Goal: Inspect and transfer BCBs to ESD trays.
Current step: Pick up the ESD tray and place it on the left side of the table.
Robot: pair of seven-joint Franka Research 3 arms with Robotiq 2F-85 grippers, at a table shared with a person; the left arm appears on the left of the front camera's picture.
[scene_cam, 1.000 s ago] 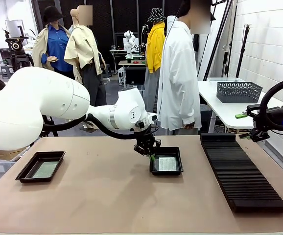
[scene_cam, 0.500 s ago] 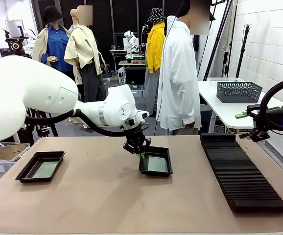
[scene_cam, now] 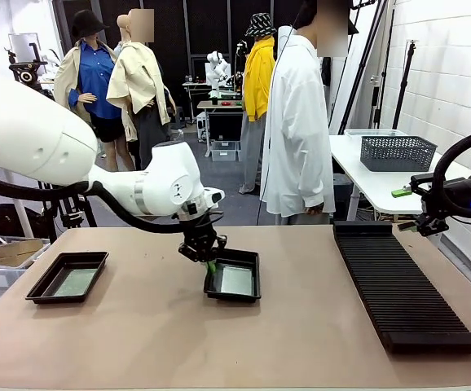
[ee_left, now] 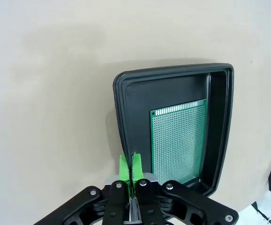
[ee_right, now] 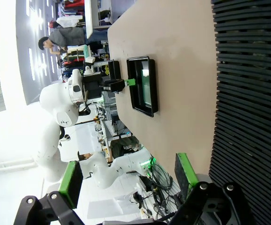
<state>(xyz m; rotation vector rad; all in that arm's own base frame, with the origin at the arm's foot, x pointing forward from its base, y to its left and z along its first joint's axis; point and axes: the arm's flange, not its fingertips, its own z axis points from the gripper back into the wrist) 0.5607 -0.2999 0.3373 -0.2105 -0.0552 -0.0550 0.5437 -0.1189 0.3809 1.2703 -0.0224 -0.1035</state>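
Left arm reaches in from the left over the table, forearm level, wrist bent down near table centre. Left claw points down, its green pads pressed together on the near-left rim of a black tray; the wrist view shows the rim wall pinched thin between the two pads. Tray sits flat or nearly so on the table; can't tell if it's lifted.

Inside that tray, just right of the claw, lies a BCB: flat green board w/ a fine grid of tiny holes, covering most of the floor and leaving a bare black strip on the claw's side. Its lower end is hidden behind the claw's knuckles in the wrist view.

Second tray sits well left of the claw, near the table's left edge, w/ a pale greenish board on its floor; detail too small to make out.

Right arm is held off the table's right side, cut off by the picture edge. Right claw has its fingers spread wide, nothing between them, above the long ribbed rack, which lies well right of the left claw.

A person in a white coat stands beyond the table's far edge, to the right of the left claw.
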